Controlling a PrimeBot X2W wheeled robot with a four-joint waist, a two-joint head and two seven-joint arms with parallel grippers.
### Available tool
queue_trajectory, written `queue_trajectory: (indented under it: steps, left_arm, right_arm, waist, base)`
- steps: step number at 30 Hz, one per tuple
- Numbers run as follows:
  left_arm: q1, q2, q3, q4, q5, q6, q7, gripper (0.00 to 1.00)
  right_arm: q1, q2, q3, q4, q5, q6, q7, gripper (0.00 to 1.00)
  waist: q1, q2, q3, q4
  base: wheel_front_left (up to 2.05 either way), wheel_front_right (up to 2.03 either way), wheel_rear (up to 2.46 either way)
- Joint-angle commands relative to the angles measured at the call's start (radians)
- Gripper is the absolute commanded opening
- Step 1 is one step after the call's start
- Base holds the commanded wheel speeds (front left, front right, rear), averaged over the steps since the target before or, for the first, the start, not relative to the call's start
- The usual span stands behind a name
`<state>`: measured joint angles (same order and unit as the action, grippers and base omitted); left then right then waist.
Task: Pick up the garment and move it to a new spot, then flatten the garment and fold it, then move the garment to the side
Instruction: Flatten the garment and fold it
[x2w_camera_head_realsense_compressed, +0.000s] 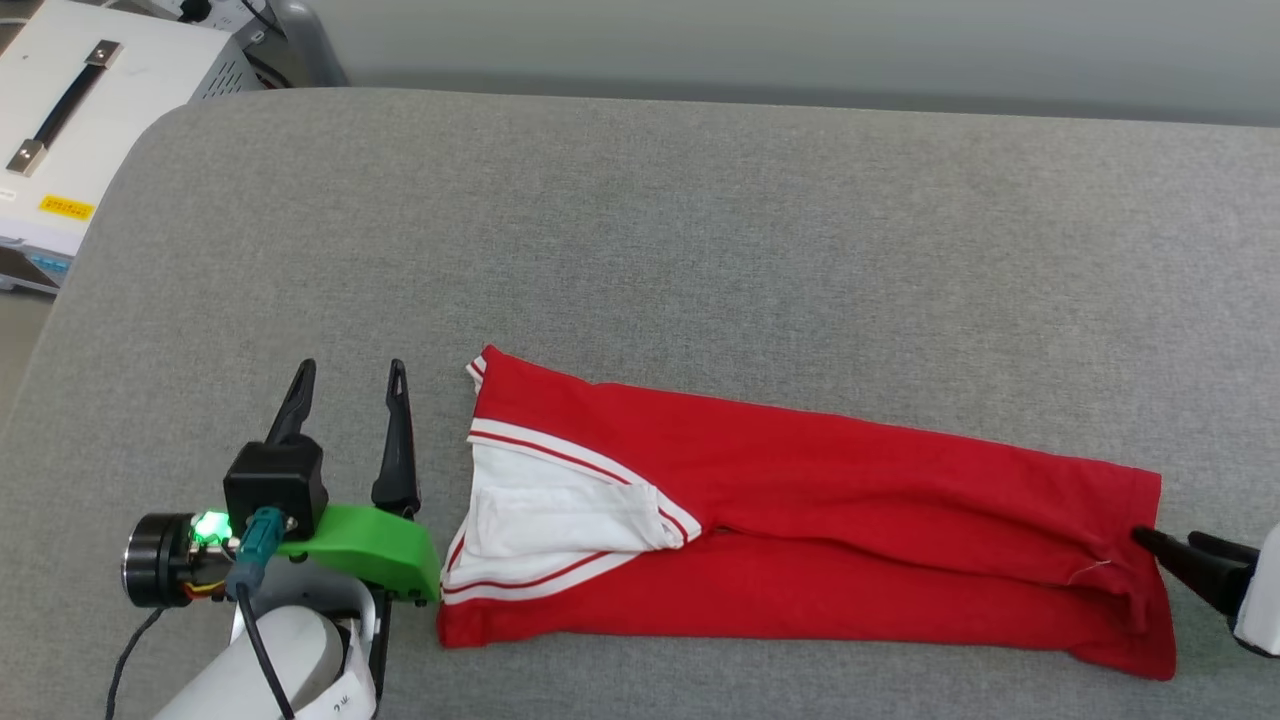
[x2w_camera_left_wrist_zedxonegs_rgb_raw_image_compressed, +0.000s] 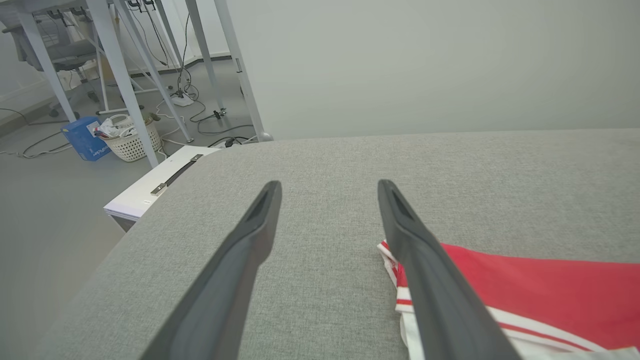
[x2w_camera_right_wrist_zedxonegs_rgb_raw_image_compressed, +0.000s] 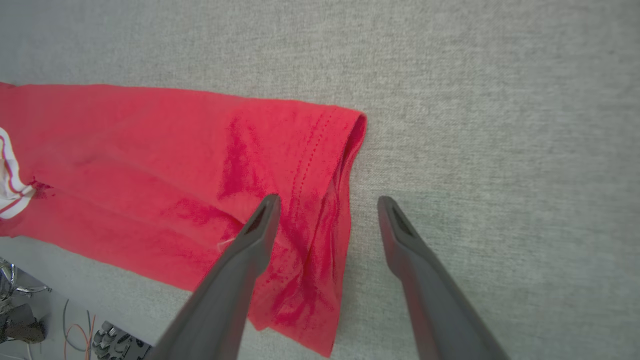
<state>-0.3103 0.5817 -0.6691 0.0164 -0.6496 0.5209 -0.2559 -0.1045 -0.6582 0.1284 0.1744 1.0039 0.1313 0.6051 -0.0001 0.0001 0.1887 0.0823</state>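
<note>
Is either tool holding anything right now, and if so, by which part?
Nothing is held. The left tool is open beside the shirt, and the right tool is open at its hem, one finger over the cloth.

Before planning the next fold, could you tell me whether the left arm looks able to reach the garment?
Probably yes: the left end effector stands open beside the garment, with only bare grey surface between them.

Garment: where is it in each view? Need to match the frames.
Head view: garment, a long folded strip, lower centre to lower right.
Left wrist view: garment in lower right corner.
Right wrist view: garment across left half, hem near centre.
Shared landmark: white striped part.
</note>
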Motion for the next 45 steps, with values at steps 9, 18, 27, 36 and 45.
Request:
queue_trajectory:
  steps: [9, 18, 27, 36, 45]
  left_arm:
    - [0.152, -0.135, 0.191, -0.009, 0.183, -0.056, -0.006, 1.0]
    - [0.209, -0.261, 0.312, 0.0, 0.312, -0.178, -0.006, 1.0]
    - [0.24, -0.323, 0.403, 0.023, 0.395, -0.269, -0.006, 1.0]
    - [0.265, -0.356, 0.468, 0.048, 0.454, -0.326, -0.006, 1.0]
    - [0.279, -0.396, 0.513, 0.055, 0.506, -0.364, -0.006, 1.0]
  right_arm:
    - [-0.035, 0.102, 0.087, 0.084, 0.015, -0.001, 0.029, 1.0]
    - [-0.08, 0.118, 0.187, 0.126, 0.008, -0.001, -0.032, 0.0]
    - [-0.1, 0.012, 0.147, 0.187, 0.025, -0.001, -0.107, 0.0]
    - [-0.069, -0.131, 0.083, 0.214, 0.032, -0.001, -0.096, 0.0]
    - [-0.075, -0.132, 0.207, -0.192, 0.045, -0.001, -0.003, 0.0]
  waist:
    - [0.0001, -0.0001, 0.028, 0.03]
    - [0.0001, -0.0001, 0.026, 0.031]
    - [0.0001, -0.0001, -0.008, 0.014]
    - [0.0001, -0.0001, -0.033, 0.005]
    - [0.0001, -0.0001, -0.036, 0.001]
  base:
    - [0.0, 0.0, 0.0]
    - [0.0, 0.0, 0.0]
    - [0.0, 0.0, 0.0]
    - [0.0, 0.0, 0.0]
    - [0.0, 0.0, 0.0]
